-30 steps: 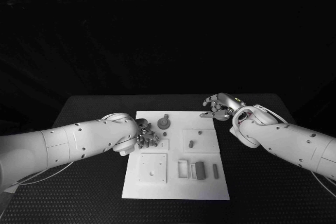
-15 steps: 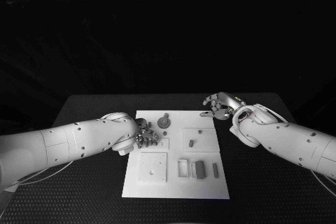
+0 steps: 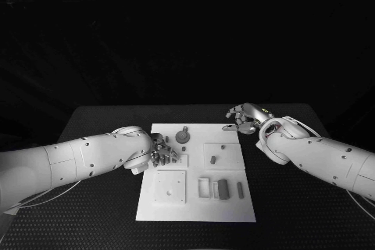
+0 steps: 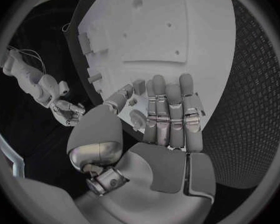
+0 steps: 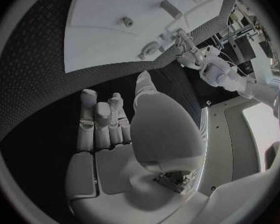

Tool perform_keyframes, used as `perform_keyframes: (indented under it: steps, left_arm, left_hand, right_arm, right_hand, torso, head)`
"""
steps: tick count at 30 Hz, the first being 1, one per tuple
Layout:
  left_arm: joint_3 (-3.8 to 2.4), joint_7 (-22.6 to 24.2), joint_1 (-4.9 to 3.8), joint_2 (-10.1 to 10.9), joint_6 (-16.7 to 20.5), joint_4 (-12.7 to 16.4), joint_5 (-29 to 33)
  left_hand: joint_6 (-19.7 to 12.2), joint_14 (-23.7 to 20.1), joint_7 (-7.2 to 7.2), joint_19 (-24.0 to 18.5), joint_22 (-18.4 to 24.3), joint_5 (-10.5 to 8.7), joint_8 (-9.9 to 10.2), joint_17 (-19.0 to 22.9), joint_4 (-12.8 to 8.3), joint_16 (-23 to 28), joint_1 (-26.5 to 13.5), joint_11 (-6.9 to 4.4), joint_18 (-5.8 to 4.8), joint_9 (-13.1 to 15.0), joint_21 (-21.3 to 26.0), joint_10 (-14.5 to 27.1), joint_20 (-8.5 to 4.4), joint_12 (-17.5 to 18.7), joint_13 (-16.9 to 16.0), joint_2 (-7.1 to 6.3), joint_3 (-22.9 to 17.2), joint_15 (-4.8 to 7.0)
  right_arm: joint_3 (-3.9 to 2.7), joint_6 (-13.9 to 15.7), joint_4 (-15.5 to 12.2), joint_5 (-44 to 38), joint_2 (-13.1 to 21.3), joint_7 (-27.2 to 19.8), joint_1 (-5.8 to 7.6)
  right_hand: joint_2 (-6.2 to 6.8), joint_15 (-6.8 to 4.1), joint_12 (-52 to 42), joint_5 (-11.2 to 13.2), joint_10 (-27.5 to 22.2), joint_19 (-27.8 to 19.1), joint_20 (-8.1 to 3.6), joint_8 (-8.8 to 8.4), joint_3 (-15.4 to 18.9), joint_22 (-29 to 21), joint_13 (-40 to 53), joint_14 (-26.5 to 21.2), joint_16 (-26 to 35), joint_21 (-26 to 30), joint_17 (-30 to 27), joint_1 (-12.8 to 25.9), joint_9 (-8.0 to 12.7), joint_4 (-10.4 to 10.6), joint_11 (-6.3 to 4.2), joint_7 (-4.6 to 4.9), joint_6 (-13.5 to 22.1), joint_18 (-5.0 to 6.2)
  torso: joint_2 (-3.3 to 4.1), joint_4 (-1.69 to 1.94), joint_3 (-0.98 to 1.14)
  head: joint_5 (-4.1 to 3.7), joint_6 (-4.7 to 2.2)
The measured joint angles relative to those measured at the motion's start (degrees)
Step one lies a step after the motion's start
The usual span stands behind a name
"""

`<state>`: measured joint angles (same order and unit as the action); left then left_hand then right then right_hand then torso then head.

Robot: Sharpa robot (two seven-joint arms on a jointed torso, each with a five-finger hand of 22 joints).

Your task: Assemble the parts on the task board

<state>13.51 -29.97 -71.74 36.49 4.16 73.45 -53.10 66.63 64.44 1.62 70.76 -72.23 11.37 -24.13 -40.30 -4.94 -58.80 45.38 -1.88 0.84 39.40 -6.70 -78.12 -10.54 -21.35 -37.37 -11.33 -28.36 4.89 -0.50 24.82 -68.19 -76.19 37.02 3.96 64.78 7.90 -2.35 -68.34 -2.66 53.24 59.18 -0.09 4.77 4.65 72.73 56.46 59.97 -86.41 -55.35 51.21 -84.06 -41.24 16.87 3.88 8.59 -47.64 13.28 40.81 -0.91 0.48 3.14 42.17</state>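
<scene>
Half-hidden part (image 3: 161,137) behind left robot hand (image 3: 162,152)

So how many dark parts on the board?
7: disc, two small pegs by the left hand; two pegs on right plate; block, bar near edge. Hand may hide more.

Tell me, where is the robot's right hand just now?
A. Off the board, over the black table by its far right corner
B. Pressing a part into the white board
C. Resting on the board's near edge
A: the right hand holds nothing and sits beyond the task board, over the black table.
</scene>
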Motion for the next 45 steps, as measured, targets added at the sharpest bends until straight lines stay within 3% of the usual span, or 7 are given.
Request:
perform_keyframes:
  steps: [3, 19, 25, 27, 32, 36, 45]
  left_arm:
    - [0.00, 0.1, 0.00, 0.1, 0.0, 0.1, 0.2]
    - [-0.64, 1.3, 0.04, 1.4, 0.5, 1.0, 1.9]
    - [-4.82, 2.0, 0.01, 2.6, 1.0, 2.2, 3.5]
    - [-5.79, 2.2, -0.41, 3.0, 1.1, 2.4, 3.9]
    - [-5.97, 2.6, -3.12, 3.5, 1.6, 1.6, 4.7]
    - [-6.09, 2.7, -5.29, 3.4, 1.8, -0.9, 5.2]
    - [-5.79, 1.5, -5.65, -0.6, 1.6, -6.7, 1.0]
  left_hand:
    - [0.0, -0.3, 0.00, 0.0, 0.0, -2.13, 0.2, 0.2, 0.8, 0.0, 0.2, 0.13, 0.00, 0.1, 0.2, 0.1, 0.00, 0.0, 0.0, -0.51, -0.3, 0.12]
    - [-0.2, -0.3, 0.21, 0.0, -0.2, -3.67, 0.2, 0.5, 1.4, -0.2, 0.2, -0.04, 0.00, 0.2, 0.5, 0.4, 0.00, 0.0, 0.2, -0.96, -0.4, 0.12]
    - [-2.2, -1.8, 1.16, -0.4, -0.2, -3.67, 1.4, 1.3, 1.1, 0.0, 1.1, 0.71, 0.00, 0.2, 1.7, 2.3, 0.42, 0.2, 0.5, -0.65, -0.1, -0.15]
    - [-3.0, -2.0, 1.41, -0.5, -0.1, -3.67, 1.9, 1.6, 1.1, 0.2, 1.3, 0.85, 0.00, 0.1, 1.9, 2.5, 0.52, 0.3, 0.6, -0.46, -0.1, -0.19]
    - [-7.7, -2.4, 3.43, -0.8, 0.1, -3.41, 4.9, 2.2, 0.6, 0.2, 2.5, 1.28, 0.00, -1.5, 2.4, 3.3, 0.82, 0.3, 0.6, -0.01, 0.3, -0.59]
    - [-9.0, -2.6, 4.21, -0.8, 0.2, -3.13, 5.5, 2.6, 0.2, 0.2, 3.5, 1.68, 0.01, -2.0, 2.4, 3.7, 0.83, 0.3, 0.7, 0.47, 0.7, -0.39]
    - [-9.8, -2.8, 4.53, -1.0, 0.6, -3.20, 6.0, 3.2, 0.2, 0.5, 3.5, 2.18, 0.00, -2.6, 2.7, 4.2, 1.04, 0.3, 0.9, 0.54, 1.1, -0.59]
  right_arm:
    - [-0.01, 0.0, 0.0, 0.0, 0.0, 0.0, -0.05]
    - [0.00, 0.0, 0.1, 0.0, 0.0, 0.0, -0.17]
    - [0.00, 0.0, 0.3, 0.1, 0.0, 0.0, -0.19]
    - [0.00, 0.0, 0.3, 0.1, 0.1, 0.0, -0.21]
    - [0.00, 0.0, 0.5, 0.3, 0.0, -0.1, -0.21]
    - [-0.01, 0.0, 0.5, 0.6, 0.0, -0.1, -0.21]
    - [-0.01, -0.1, 0.7, 0.9, -0.1, -0.1, -0.21]
  right_hand:
    - [0.48, 0.00, 0.0, 0.0, 0.0, 0.1, -0.12, -0.24, -0.9, 0.0, -0.1, 0.0, 0.0, 0.0, -0.1, 0.5, -0.1, 0.0, 0.00, 0.01, 0.0, -0.01]
    - [1.66, 0.00, -0.2, 0.0, 0.0, 0.3, -0.10, -0.24, -3.9, -0.1, -0.4, 0.0, 0.0, 0.0, -0.3, 1.7, -0.3, 0.0, 0.00, 0.01, 0.1, 0.00]
    - [1.89, 0.00, -0.4, 0.0, 0.0, 0.3, -0.10, -0.24, -5.0, -0.1, -0.5, 0.0, 0.0, 0.0, -0.4, 1.9, -0.4, 0.0, 0.00, 0.01, 0.1, 0.00]
    - [2.11, 0.00, -0.4, 0.0, 0.0, 0.3, -0.10, -0.24, -5.1, -0.1, -0.5, 0.0, 0.0, 0.0, -0.4, 2.1, -0.4, -0.1, 0.00, 0.01, 0.1, 0.00]
    - [2.11, 0.20, -0.4, 0.0, 0.0, 0.3, -0.09, -0.24, -5.3, -0.1, -0.6, -0.2, 0.0, 0.0, -0.4, 2.1, -0.4, 0.0, 0.00, 0.00, 0.1, 0.00]
    - [2.11, 0.20, -0.4, 0.0, 0.0, 0.3, -0.09, -0.24, -5.6, -0.1, -0.6, -0.2, -0.2, 0.0, -0.4, 2.1, -0.5, 0.0, 0.00, 0.00, 0.1, 0.00]
    - [2.12, 0.20, -0.4, 0.0, 0.0, 0.0, -0.21, -0.24, -5.8, -0.1, -0.6, -0.2, -0.2, 0.0, -0.5, 2.1, -0.5, -0.2, 0.00, 0.00, 0.1, -0.01]
  torso:
    - [0.00, 0.01, 0.00]
    - [0.00, 0.01, -0.03]
    - [-0.01, 0.02, 0.03]
    - [-0.02, 0.03, 0.02]
    - [-0.03, 0.04, 0.03]
    - [-0.03, 0.03, 0.07]
    - [0.04, -0.05, 0.08]
  head:
    - [0.05, 0.06]
    - [-0.01, -0.10]
    - [-0.02, -0.38]
    - [-0.01, -0.44]
    - [0.09, -0.63]
    - [0.15, -0.78]
    - [0.08, -0.92]
